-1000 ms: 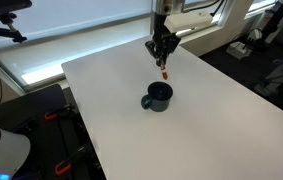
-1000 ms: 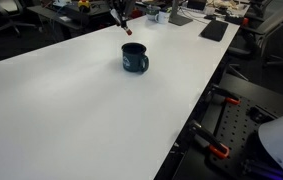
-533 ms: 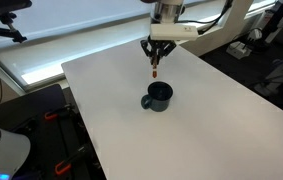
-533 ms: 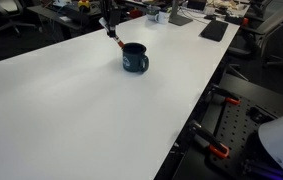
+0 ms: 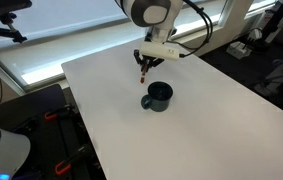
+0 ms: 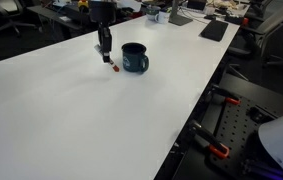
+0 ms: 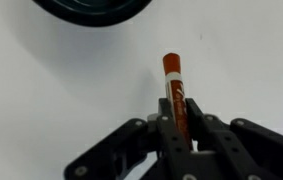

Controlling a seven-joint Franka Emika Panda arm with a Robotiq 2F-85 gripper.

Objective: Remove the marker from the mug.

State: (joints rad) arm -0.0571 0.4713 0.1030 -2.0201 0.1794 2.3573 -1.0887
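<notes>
The dark blue-grey mug [image 5: 159, 96] stands on the white table [image 5: 211, 120]; it also shows in an exterior view [image 6: 134, 57] and as a dark rim at the top of the wrist view [image 7: 91, 8]. My gripper [image 5: 144, 66] is shut on the marker [image 7: 174, 85], a thin stick with a reddish end pointing down at the table. The marker is outside the mug, to its side, with its tip low near the tabletop [image 6: 108, 59]. The gripper [image 6: 104, 42] hangs just beside the mug.
The table's edges drop off to the floor in both exterior views. Office desks, chairs and gear stand behind the table [image 6: 181, 15]. A window [image 5: 61, 25] runs behind the far edge.
The gripper has carried the marker sideways away from above the mug and lowered it toward the tabletop. The mug has not moved.
</notes>
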